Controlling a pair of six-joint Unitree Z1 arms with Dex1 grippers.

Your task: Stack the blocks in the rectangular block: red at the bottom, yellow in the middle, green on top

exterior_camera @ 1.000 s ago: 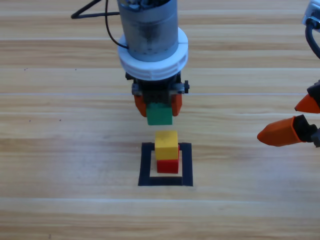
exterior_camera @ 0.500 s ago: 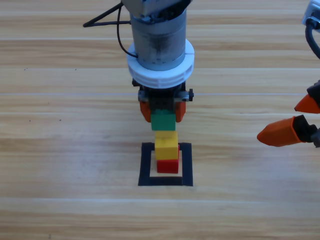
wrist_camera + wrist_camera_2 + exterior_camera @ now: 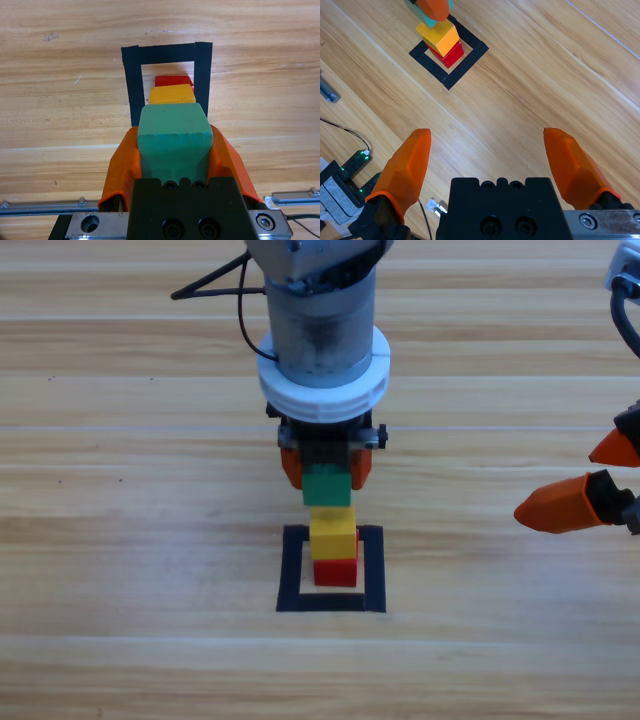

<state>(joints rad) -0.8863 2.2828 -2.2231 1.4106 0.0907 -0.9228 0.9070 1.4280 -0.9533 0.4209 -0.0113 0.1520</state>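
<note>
Two cubes stand stacked inside the black tape square point(image 3: 331, 570) in the high view: the red cube point(image 3: 336, 571) rests on the desk point(image 3: 120, 540) within the outline, and the yellow cube point(image 3: 333, 533) sits on top of it. The left tool point(image 3: 327, 466) hangs just behind the square, its orange jaws clamped on either side of the green cube point(image 3: 327, 485). The green cube sits just above the yellow cube's rear edge; contact between the two cannot be determined. The right tool point(image 3: 600, 480) waits well to the right of the square, near the picture's edge, jaws spread.

Left wrist view: the left tool point(image 3: 175, 150) grips the green cube point(image 3: 174, 135) between both jaws. Beyond the green cube, the yellow cube point(image 3: 171, 94) and the red cube point(image 3: 173, 80) show inside the tape square point(image 3: 131, 80).

Right wrist view: the right tool point(image 3: 492, 160) has its jaws wide apart, with bare desk point(image 3: 530, 75) between them. Far off, the tape square point(image 3: 470, 57) holds the red cube point(image 3: 451, 55) with the yellow cube point(image 3: 438, 35) on it. One orange jaw of the left tool and part of the green cube point(image 3: 420, 16) appear directly over that stack.
</note>
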